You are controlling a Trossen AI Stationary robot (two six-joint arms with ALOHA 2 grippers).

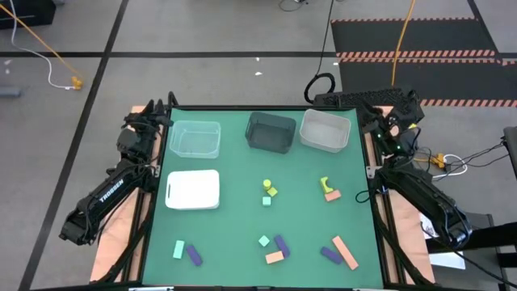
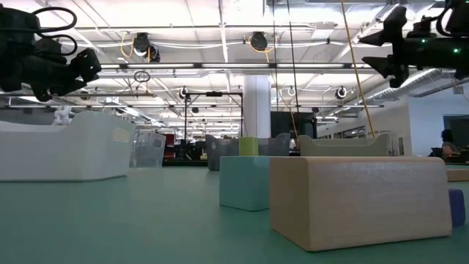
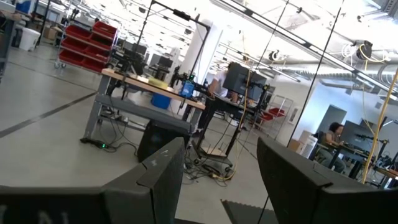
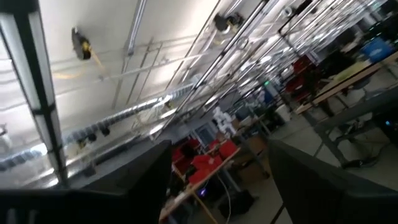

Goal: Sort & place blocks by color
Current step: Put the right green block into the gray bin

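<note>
Lying scattered, blocks, longest salmon bar seemingly diagonal

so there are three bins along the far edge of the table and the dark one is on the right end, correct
Not quite. The high view shows three bins along the far edge, but the dark bin sits in the middle, between the clear bin and the pale grey one.

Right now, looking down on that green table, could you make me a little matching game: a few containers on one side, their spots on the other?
Things:
1. flat white tray
2. dark plastic bin
3. clear plastic bin
4. pale grey bin

Places:
A. far edge, nearest the right arm
B. far edge, nearest the left arm
C. far edge, middle of the row
D. closer in, just before the clear bin

Pairs: 1-D, 2-C, 3-B, 4-A
</note>
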